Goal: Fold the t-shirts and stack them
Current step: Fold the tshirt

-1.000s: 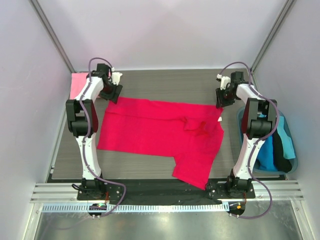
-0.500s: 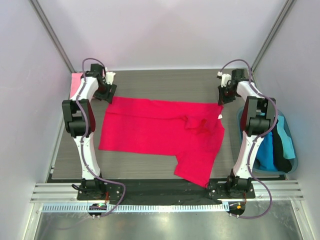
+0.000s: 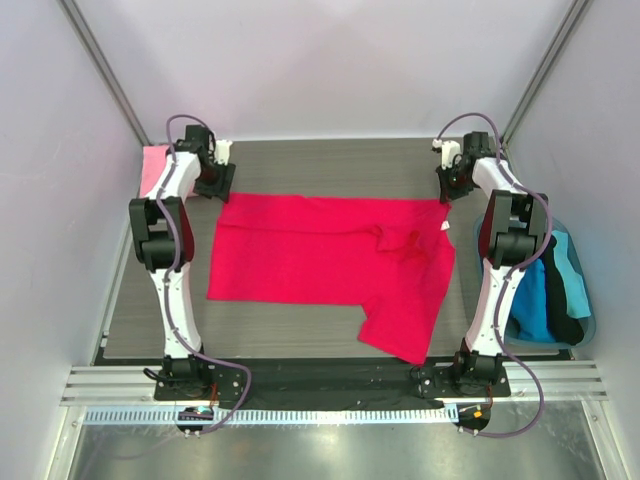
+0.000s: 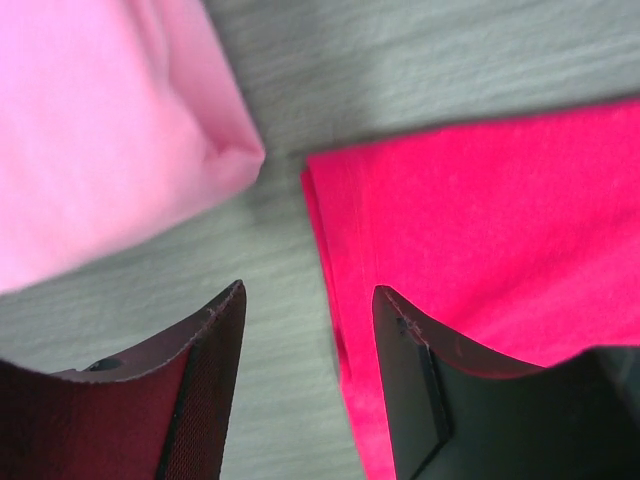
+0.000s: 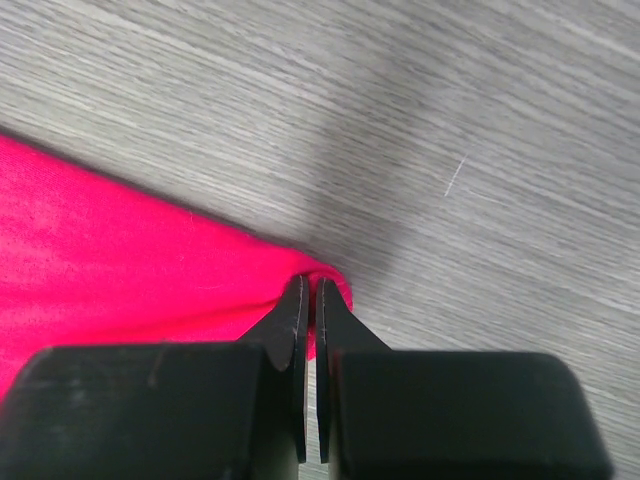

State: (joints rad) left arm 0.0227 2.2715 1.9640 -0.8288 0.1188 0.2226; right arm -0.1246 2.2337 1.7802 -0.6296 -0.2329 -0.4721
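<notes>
The crimson-red t-shirt (image 3: 320, 255) lies spread across the table, a sleeve hanging toward the near edge. Its white neck label (image 3: 441, 226) shows at the right. My left gripper (image 3: 216, 184) is open over the shirt's far-left corner (image 4: 340, 200), the shirt's edge between its fingers (image 4: 410, 360). My right gripper (image 3: 447, 190) is shut on the shirt's far-right corner (image 5: 325, 280), pinched between its fingertips. The folded light pink t-shirt (image 3: 154, 170) lies at the far left, also in the left wrist view (image 4: 100, 130).
A blue basket (image 3: 585, 300) with teal, blue and black clothes sits off the table's right side. White enclosure walls stand close on the left, right and back. The grey wood-grain table (image 3: 330, 165) runs behind the shirt.
The right gripper has moved slightly toward the back of the table, dragging the red shirt's far edge with it. The left gripper now stands open over the far-left corner.
</notes>
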